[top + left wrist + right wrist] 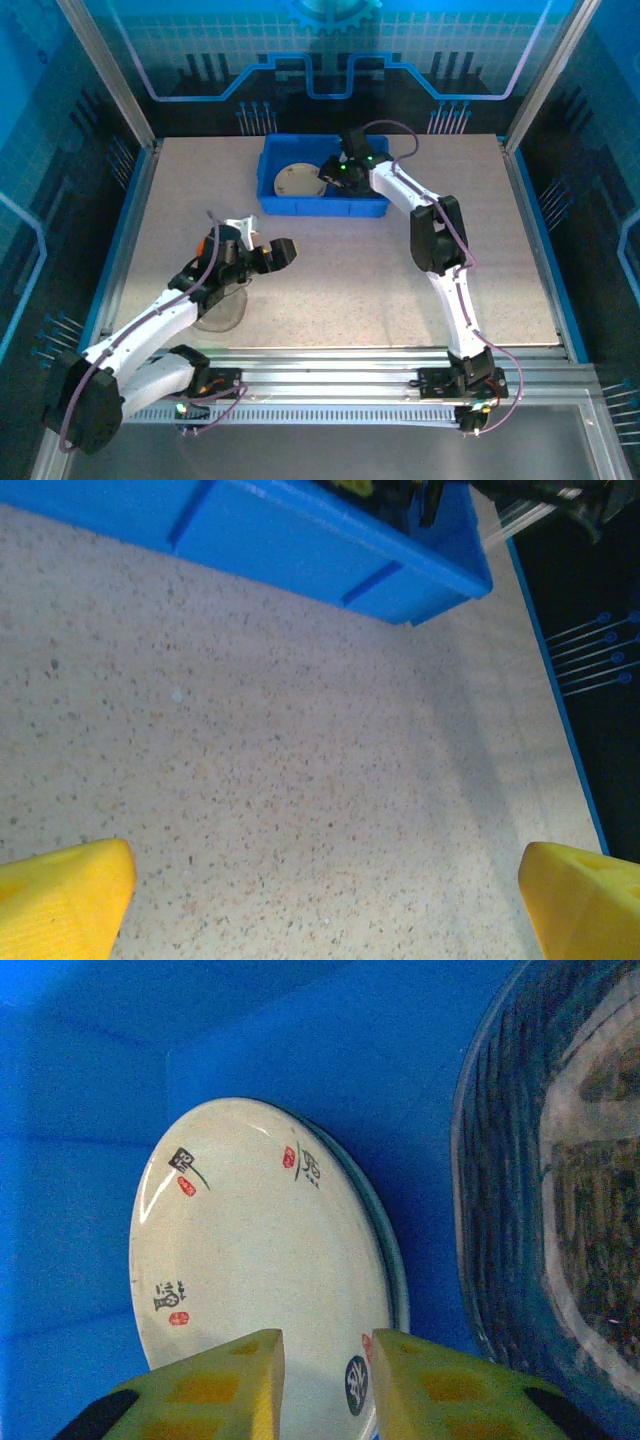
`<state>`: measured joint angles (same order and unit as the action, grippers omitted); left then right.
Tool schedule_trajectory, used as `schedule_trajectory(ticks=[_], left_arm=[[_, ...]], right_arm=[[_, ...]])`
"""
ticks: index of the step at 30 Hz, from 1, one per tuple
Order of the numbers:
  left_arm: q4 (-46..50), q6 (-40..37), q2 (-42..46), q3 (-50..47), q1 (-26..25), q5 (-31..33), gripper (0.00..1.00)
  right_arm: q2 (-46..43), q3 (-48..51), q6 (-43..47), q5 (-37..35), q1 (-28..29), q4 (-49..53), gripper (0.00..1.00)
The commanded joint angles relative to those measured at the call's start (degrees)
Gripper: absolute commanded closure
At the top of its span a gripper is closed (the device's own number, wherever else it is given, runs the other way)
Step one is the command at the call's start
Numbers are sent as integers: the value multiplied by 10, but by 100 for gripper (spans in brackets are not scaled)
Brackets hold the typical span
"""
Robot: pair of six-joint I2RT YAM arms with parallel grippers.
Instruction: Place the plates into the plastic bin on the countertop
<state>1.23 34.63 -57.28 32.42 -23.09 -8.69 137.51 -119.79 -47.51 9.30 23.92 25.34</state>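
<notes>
The right gripper [328,1350] is down inside the bin [320,207], at the upper middle of the top view. Its yellow fingers [215,1385] sit close together with a thin gap, right over the lower right rim of the cream plate [250,1250]. I cannot tell if they pinch the rim. A glass plate [560,1190] lies just beside it on the right. The left gripper [325,880] is spread wide over the bare countertop [250,730], near the bin's front wall. A brownish plate [222,312] lies under the left arm, lower left in the top view.
</notes>
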Motion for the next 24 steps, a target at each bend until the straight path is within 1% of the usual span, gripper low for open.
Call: schedule_trajectory(ticks=[1,4,6,11,14,17,19,22,24], left_arm=[[47,-24,18,50,10,31,1],[86,-29,19,80,26,37,1],[110,-31,20,97,36,39,1],[153,-13,27,125,60,25,1],[173,-1,39,133,69,20,1],[184,9,55,130,82,1,1],[187,17,68,124,91,-13,1],[188,32,91,110,110,-37,1],[190,39,106,98,122,-46,1]], right_arm=[[-75,3,30,-15,-18,5,70],[-124,24,61,-43,-19,19,69],[-168,68,74,-53,-18,5,69],[-273,198,91,-29,3,-30,68],[-334,277,102,-17,43,-53,65],[-377,340,107,-3,92,-60,57],[-395,376,97,8,122,-75,54],[-403,417,73,36,165,-106,57],[-392,426,57,52,190,-119,65]])
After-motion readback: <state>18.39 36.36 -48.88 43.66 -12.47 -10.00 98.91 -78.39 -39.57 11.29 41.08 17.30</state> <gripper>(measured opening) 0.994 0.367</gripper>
